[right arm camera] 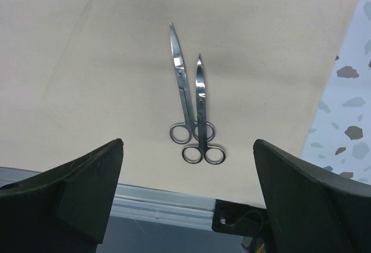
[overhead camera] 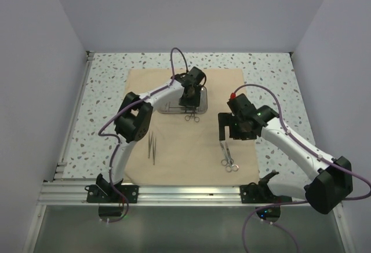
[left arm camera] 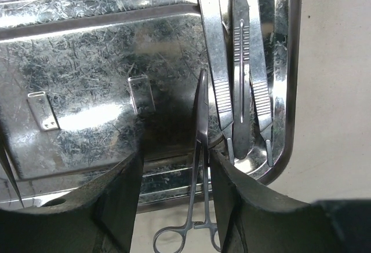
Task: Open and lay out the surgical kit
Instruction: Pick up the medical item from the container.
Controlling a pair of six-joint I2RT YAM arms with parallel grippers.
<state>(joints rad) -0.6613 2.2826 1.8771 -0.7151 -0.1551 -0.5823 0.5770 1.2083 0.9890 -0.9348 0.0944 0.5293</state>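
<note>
The tan cloth point(overhead camera: 191, 143) lies spread flat on the table. The shiny steel tray point(overhead camera: 169, 101) sits at its far middle. My left gripper point(overhead camera: 188, 99) hangs over the tray's near right corner. In the left wrist view it point(left arm camera: 175, 154) is open, with ring-handled forceps point(left arm camera: 201, 120) lying across the tray rim point(left arm camera: 174, 175) between the fingers, close to the right finger point(left arm camera: 232, 183). Three flat handled instruments point(left arm camera: 217, 62) lie in the tray's right end. Two scissors point(right arm camera: 182, 85) lie side by side on the cloth below my open, empty right gripper point(right arm camera: 188, 143). Thin tweezers point(overhead camera: 152, 146) lie on the cloth's left.
The speckled tabletop point(overhead camera: 104, 102) surrounds the cloth, with white walls on three sides. An aluminium rail point(overhead camera: 185, 194) runs along the near edge at the arm bases. The cloth's right edge and bare table point(right arm camera: 348, 108) show beside the scissors.
</note>
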